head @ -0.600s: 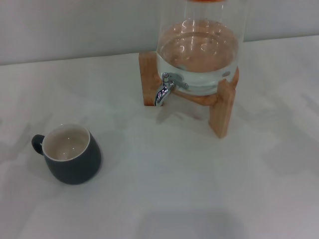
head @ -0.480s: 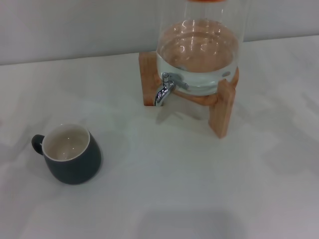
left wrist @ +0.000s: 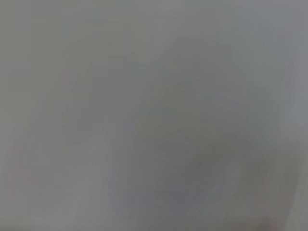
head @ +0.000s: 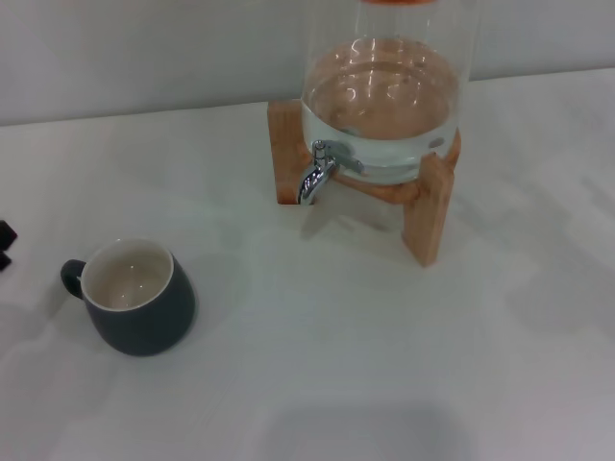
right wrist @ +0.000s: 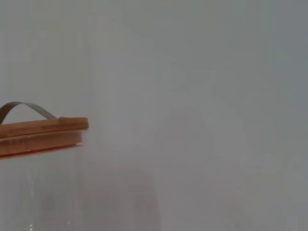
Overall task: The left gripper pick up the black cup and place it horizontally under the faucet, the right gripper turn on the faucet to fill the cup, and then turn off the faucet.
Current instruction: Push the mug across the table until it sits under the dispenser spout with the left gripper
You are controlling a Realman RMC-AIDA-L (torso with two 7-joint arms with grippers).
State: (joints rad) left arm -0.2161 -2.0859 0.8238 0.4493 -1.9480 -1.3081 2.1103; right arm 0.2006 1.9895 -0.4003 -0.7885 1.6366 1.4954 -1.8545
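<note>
Black cup (head: 137, 298) sat upright on our bench (head: 336, 365), well apart from the faucet (head: 315, 173); our left pincer (head: 5, 245) barely showed, its state unreadable.

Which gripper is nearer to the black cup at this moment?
Left. The left gripper just shows at the head view's left edge, apart from the black cup, on its handle side. The right gripper is not in view.
</note>
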